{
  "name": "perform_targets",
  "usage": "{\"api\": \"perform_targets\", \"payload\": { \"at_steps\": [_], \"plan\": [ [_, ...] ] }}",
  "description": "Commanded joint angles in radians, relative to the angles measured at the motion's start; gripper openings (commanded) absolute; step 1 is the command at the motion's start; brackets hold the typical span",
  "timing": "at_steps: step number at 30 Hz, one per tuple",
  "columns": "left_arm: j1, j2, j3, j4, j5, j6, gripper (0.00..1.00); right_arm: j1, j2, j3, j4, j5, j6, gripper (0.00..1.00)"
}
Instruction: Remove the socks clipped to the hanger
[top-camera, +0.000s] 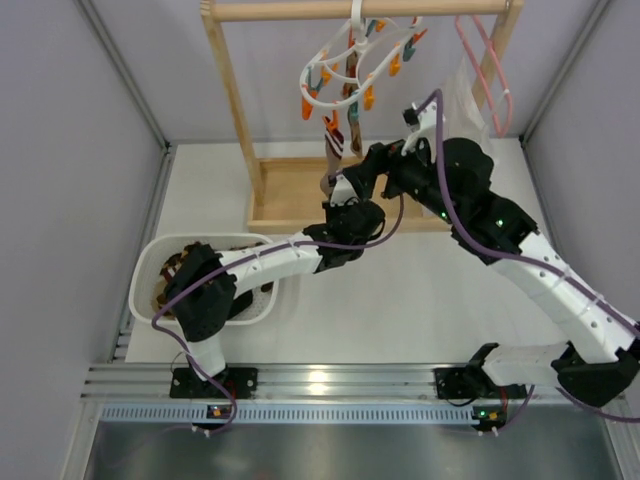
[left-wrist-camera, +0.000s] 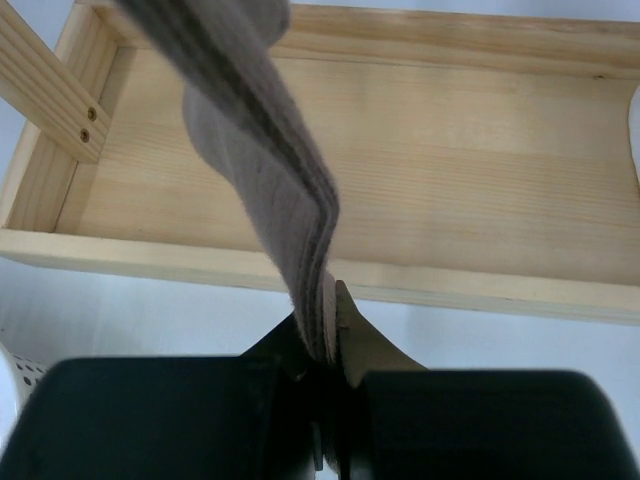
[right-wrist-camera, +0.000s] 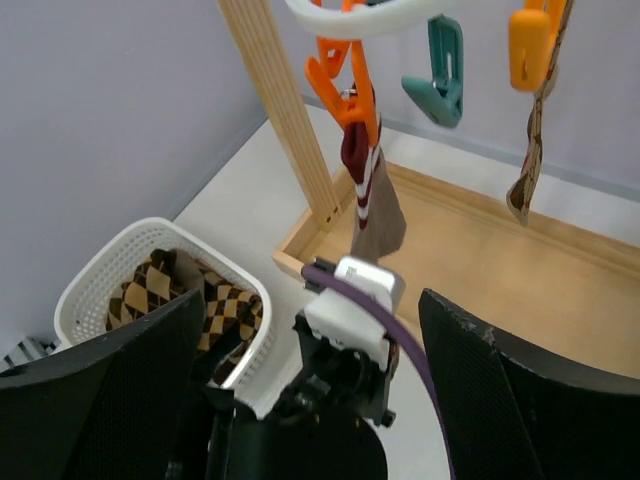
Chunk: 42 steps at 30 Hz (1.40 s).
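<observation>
The top view looks down from above and behind the arm bases (top-camera: 330, 385), far from the wooden tray (top-camera: 285, 195). The left wrist view hangs close over its near rail. The right wrist view looks leftward across it from higher. All three share it.

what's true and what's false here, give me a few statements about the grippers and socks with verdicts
The left gripper pinches a hanging sock: true.
The basket is empty: false, argyle socks lie in it.
The right gripper is shut on a clip: false, its fingers are spread wide and hold nothing.
An orange clip on the hanger holds that sock: true.
The hanger hangs from a metal rod: false, the rod is wooden.
</observation>
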<state>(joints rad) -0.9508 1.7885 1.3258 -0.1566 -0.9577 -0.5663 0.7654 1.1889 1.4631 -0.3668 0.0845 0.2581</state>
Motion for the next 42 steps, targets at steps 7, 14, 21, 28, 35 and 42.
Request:
{"api": "perform_targets", "payload": {
  "at_steps": [7, 14, 21, 28, 35, 42],
  "plan": [
    [-0.026, -0.055, -0.025, 0.043, 0.014, -0.018, 0.0, 0.028, 0.251, 0.345, -0.044, 0.057, -0.097, 0.74],
    [-0.029, -0.058, -0.028, 0.043, 0.016, -0.017, 0.0, 0.043, 0.365, 0.471, -0.08, 0.119, -0.178, 0.7],
    [-0.031, -0.061, -0.02, 0.042, 0.02, -0.018, 0.0, 0.052, 0.478, 0.607, -0.112, 0.21, -0.224, 0.69],
    [-0.031, -0.06, -0.019, 0.043, 0.022, -0.023, 0.0, 0.054, 0.551, 0.663, -0.106, 0.271, -0.247, 0.69],
    [-0.032, -0.058, -0.017, 0.043, 0.028, -0.032, 0.0, 0.052, 0.581, 0.687, -0.063, 0.302, -0.249, 0.63],
    [-0.031, -0.064, -0.017, 0.043, 0.027, -0.027, 0.0, 0.055, 0.598, 0.689, -0.046, 0.275, -0.241, 0.35]
  ]
}}
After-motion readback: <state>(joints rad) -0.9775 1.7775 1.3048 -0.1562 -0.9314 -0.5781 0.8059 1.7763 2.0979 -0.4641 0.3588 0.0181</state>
